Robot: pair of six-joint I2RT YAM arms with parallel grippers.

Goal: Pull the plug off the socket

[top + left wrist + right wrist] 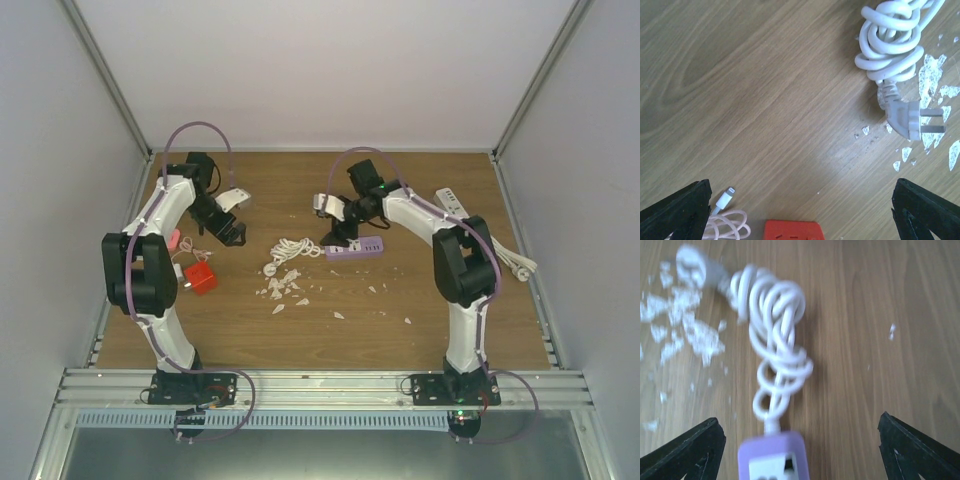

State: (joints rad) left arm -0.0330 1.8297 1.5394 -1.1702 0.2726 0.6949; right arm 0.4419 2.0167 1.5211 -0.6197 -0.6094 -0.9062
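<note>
A purple socket strip (356,248) lies mid-table, and its near end (772,457) shows low between my right gripper's fingers. Its white cord (775,335) runs off in a tangled coil (292,247). The cord's white plug (910,120) lies loose on the wood with its prongs bare. My right gripper (800,427) is open just above the strip's end (340,238). My left gripper (801,195) is open over bare wood, left of the coil (230,234). A red socket cube (794,230) sits just below the left gripper.
A pink cable (725,225) with a small white connector lies beside the red cube (199,278). White flakes (285,290) are scattered in front of the coil. A white power strip (452,199) lies at the back right, with its cord (515,262) by the right frame.
</note>
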